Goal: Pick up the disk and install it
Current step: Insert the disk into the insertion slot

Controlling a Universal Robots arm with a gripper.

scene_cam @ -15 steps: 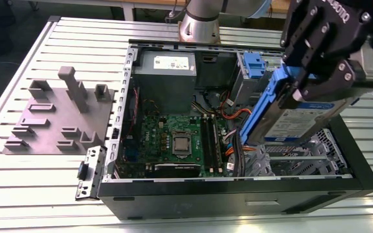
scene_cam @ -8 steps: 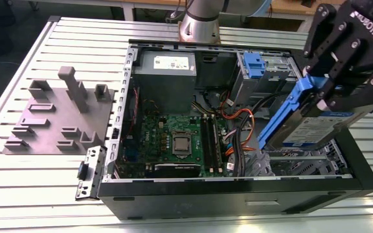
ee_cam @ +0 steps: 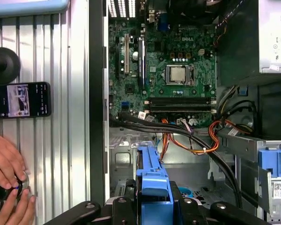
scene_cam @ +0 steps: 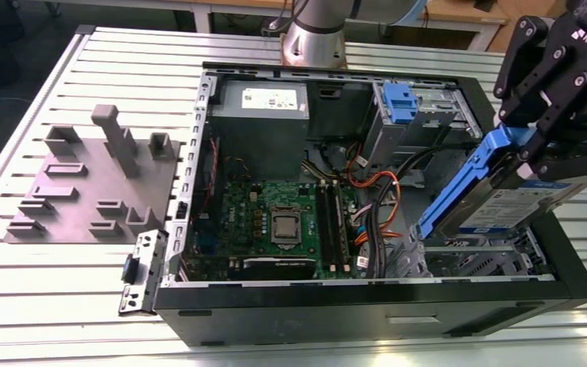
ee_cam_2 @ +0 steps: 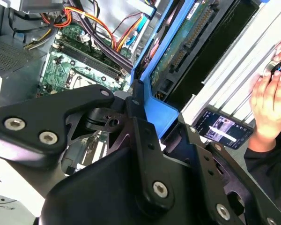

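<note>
The disk [scene_cam: 513, 208], a flat silver-grey drive with a white and blue label and a blue bracket [scene_cam: 465, 183] along its edge, hangs tilted above the open computer case's drive cage [scene_cam: 477, 256], at the exterior view's right. My gripper [scene_cam: 538, 145] is shut on it from above. The second wrist view has the disk's green circuit-board side [ee_cam_2: 187, 42] and the blue bracket [ee_cam_2: 161, 110] clamped between my black fingers [ee_cam_2: 140, 124]. In the first wrist view the bracket's end [ee_cam: 152, 180] pokes out over the case floor.
The open case [scene_cam: 375, 306] lies on a slatted table. It holds a motherboard [scene_cam: 273, 222], a grey power supply box [scene_cam: 261, 107], orange cables [scene_cam: 375, 187] and a blue tab [scene_cam: 400, 103]. A grey fixture block [scene_cam: 89, 183] sits left. A person's hand [ee_cam: 7, 187] and a phone [ee_cam: 21, 99] are beside the case.
</note>
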